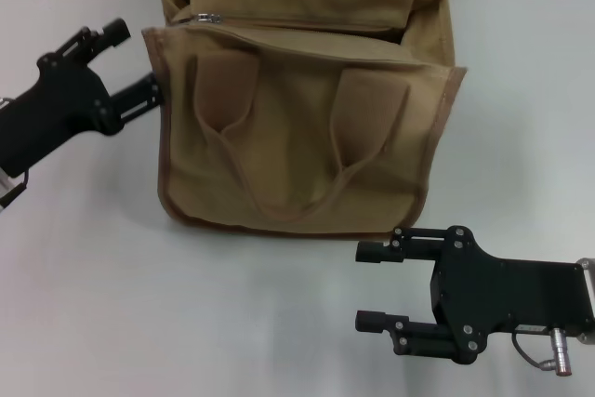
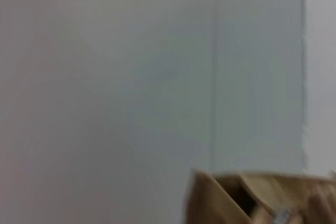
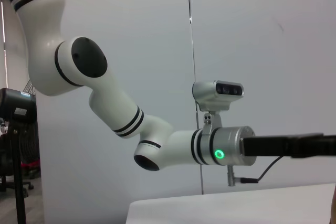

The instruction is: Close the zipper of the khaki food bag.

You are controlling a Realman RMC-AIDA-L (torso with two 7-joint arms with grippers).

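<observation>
Table (image 1: pixel 112 323): white, ran under everything in the head view; pale wall behind it.

Khaki food bag (image 1: pixel 297 151): stood upright near the middle of the table, toward the far edge, broad side facing the robot. Darker brown piping along its edges. One looped handle (image 1: pixel 288 165) hung flat down the near face. Top mouth gaped, with a dark gap showing at the bag's right end. A corner of the bag also showed low in the left wrist view (image 2: pixel 252 198), against a blank grey wall.

Right gripper (image 1: pixel 381 287): on the table just in front of the bag's right front corner, near it but not touching. Black body lay level, fingers pointing toward the robot's left. Two fingers held well apart, nothing between them.

Left gripper (image 1: pixel 135 64): beside the bag's left end, up near the top edge. Black body angled in from the left. One finger rose clear of the bag; the other reached to the bag's side edge and looked to touch or nearly touch the piping, contact not certain. Fingers spread, nothing pinched.

Left arm (image 3: pixel 131 124): seen from the right wrist view as white jointed links with black bands, a green light on the wrist ring, a small camera mounted above it.

Zipper (image 1: pixel 307 20): ran along the bag's top, on the far side of the mouth. Small silver-grey pull (image 1: pixel 206 18) sat at the bag's left end, close to the left gripper but apart from it
</observation>
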